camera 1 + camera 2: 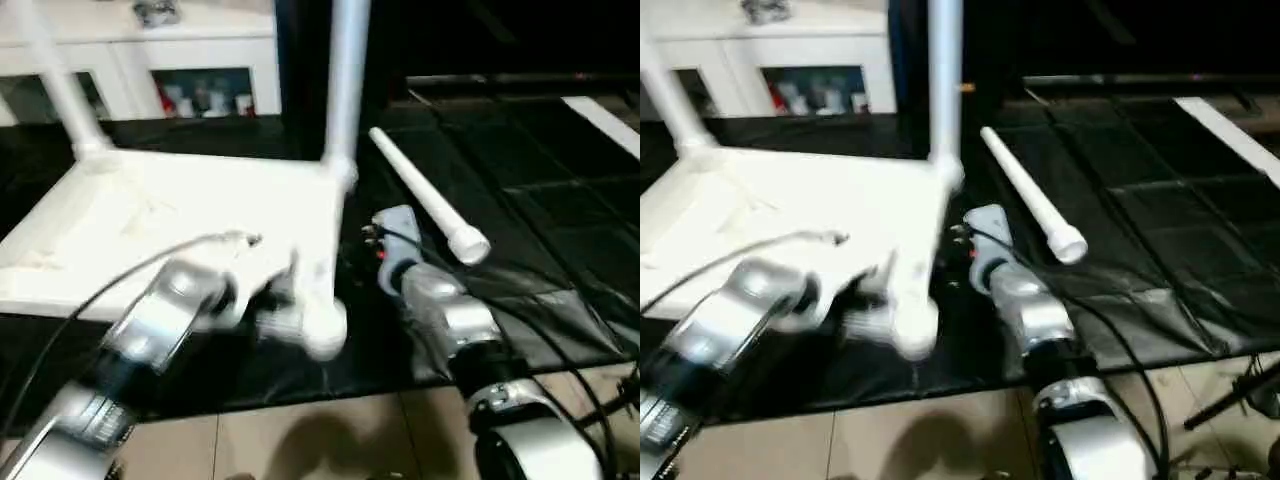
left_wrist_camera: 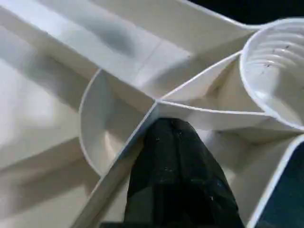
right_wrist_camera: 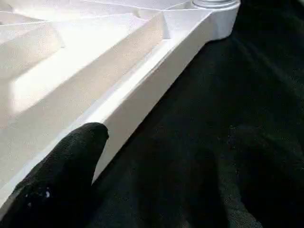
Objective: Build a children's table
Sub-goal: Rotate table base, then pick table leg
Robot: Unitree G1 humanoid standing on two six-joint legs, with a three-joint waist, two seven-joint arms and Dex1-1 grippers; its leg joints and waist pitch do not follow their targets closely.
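White plastic is what most of the scene consists of: the rectangular white plastic tabletop point(image 1: 190, 225) lies upside down on the black mat point(image 1: 560, 230), with its ribbed underside facing up. Two long white tapered tube legs already stand in its far corner sockets, the far left leg point(image 1: 55, 75) and the far right leg point(image 1: 345, 80), both rising out of the top of the head views. A third loose white tube leg point(image 1: 425, 200) lies on the mat just beside the right edge of the tabletop, apart from it, with its wider end pointing toward the robot.

At the near right corner of the tabletop the round corner socket point(image 2: 280, 71) is empty (its ridged inner wall shows in the left wrist view). The left gripper point(image 2: 171, 156) has its black fingers pressed together, and they rest against a thin rib of the underside near this socket, holding nothing. The right gripper point(image 1: 385, 240) is over the mat just beside the right edge of the tabletop, with its fingers spread wide; one black fingertip point(image 3: 80, 147) sits close against the outer wall of this edge.

Behind the mat stands a white cabinet with glass doors point(image 1: 210, 70).
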